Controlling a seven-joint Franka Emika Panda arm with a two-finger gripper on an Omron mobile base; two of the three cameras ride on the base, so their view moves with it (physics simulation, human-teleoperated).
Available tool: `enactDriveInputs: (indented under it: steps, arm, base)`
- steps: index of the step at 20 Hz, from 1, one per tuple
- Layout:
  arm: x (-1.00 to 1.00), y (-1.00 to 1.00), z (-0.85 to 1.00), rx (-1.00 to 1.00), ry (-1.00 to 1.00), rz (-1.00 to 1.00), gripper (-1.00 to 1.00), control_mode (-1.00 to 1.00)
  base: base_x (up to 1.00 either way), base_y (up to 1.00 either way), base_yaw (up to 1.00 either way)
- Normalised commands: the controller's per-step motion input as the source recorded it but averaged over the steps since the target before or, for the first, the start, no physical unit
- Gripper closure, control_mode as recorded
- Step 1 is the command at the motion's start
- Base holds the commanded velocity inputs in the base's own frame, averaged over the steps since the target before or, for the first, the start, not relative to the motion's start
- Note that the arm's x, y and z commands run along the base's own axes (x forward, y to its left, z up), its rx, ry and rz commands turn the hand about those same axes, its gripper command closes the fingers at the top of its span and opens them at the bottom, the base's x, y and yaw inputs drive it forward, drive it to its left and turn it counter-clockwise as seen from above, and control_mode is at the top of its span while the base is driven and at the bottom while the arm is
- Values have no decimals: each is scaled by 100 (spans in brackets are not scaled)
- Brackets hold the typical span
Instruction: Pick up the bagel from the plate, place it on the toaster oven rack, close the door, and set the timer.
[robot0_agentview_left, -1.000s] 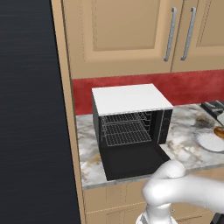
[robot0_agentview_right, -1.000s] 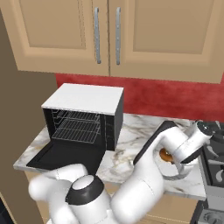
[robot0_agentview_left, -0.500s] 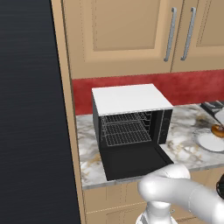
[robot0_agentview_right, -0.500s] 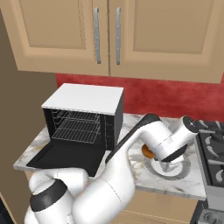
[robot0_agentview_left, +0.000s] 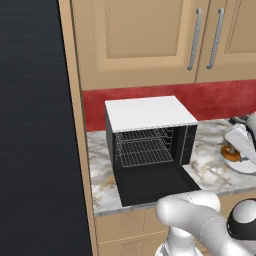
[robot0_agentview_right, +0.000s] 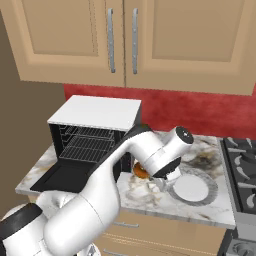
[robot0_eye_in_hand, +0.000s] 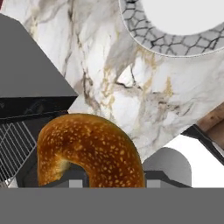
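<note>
The bagel (robot0_eye_in_hand: 89, 148), clamped in the gripper (robot0_eye_in_hand: 113, 177), is now carried off the plate (robot0_agentview_right: 192, 189) (left bare) toward the open oven (robot0_agentview_right: 92, 137).

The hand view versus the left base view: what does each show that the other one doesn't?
The hand view alone gives the close look: the seeded bagel sits right at the gripper, with the plate bare and its crackled rim clear. The left base view alone takes in the wooden cabinets, the red backsplash, the toaster oven's white top and its door lying open. Both share the bagel, the plate, the marble counter and some of the toaster oven rack.
</note>
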Motion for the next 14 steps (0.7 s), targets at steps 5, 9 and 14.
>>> enactDriveInputs:
  steps: [5,9,14]
  arm:
    - [-1,59,4,0,0,20,100,-100]
    - [0,49,3,0,0,20,100,-100]
    - [0,39,8,0,0,20,100,-100]
  base:
    - [0,0,0]
    - [0,0,0]
    - [0,0,0]
